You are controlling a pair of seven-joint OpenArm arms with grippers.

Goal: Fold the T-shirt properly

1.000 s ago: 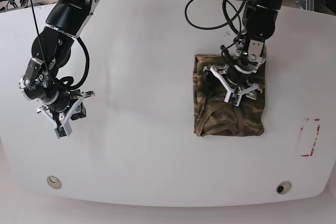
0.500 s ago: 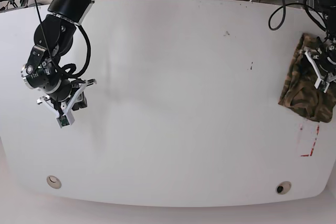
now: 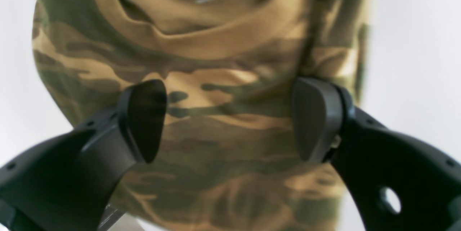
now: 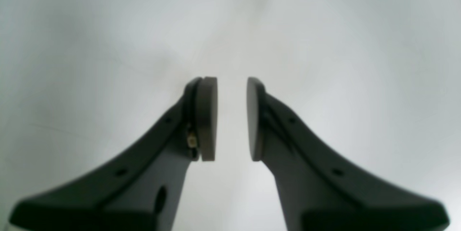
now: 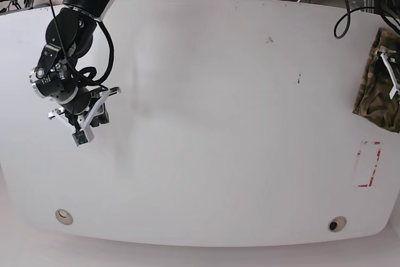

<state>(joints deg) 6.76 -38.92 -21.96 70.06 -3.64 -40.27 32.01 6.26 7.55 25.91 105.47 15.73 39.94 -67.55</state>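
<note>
The folded T-shirt (image 5: 379, 80) has slid to the table's (image 5: 206, 123) side edge, lying between the left gripper's (image 3: 230, 119) spread fingers, the right gripper (image 4: 232, 119) slightly parted and empty; folding looks finished, so next comes withdrawing.

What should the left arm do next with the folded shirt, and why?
Probably lift the left end effector straight up, away from the T-shirt. The shirt lies folded at the table's right edge, and the fingers stand wide apart over the cloth, pinching nothing.
</note>
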